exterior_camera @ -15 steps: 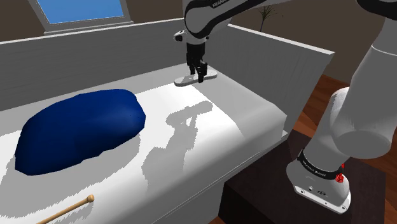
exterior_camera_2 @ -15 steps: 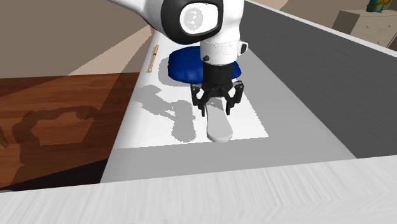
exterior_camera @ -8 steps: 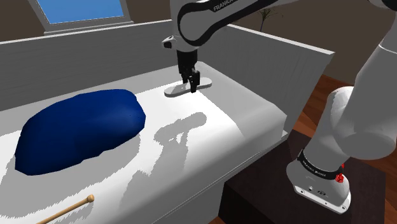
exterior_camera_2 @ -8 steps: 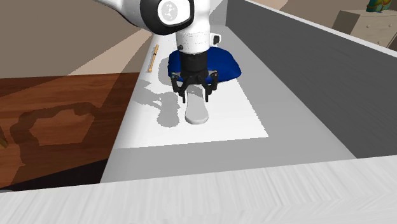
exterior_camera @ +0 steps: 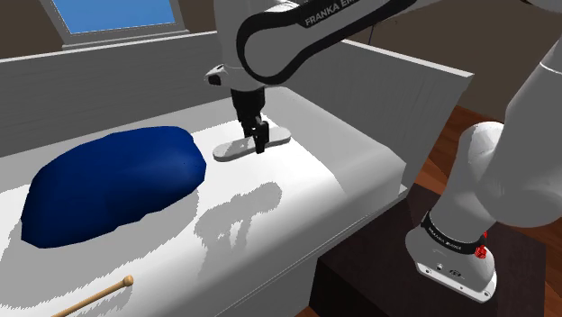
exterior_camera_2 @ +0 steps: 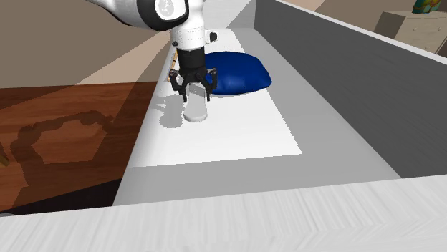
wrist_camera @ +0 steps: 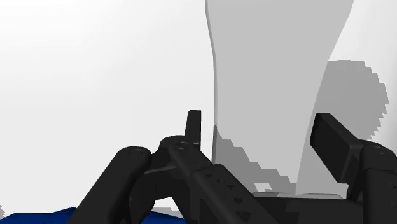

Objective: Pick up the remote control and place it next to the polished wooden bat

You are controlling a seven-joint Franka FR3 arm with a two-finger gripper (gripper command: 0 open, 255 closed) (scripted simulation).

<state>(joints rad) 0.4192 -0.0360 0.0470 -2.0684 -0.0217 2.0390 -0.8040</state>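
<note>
Claw (exterior_camera: 256, 140) closed on pale remote (exterior_camera: 231, 149), both raised above bed (exterior_camera: 317, 173). Bat (exterior_camera: 95, 295) well apart from claw, in front of blue pillow (exterior_camera: 108, 185). Best carried level past front of pillow; lower flat just beside bat, avoid nudging it, then release.

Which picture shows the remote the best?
The shoulder view: the pale remote shows both ends, clasped in the gripper. The second exterior view shows one end, foreshortened; the wrist view crops it between the fingers.
</note>
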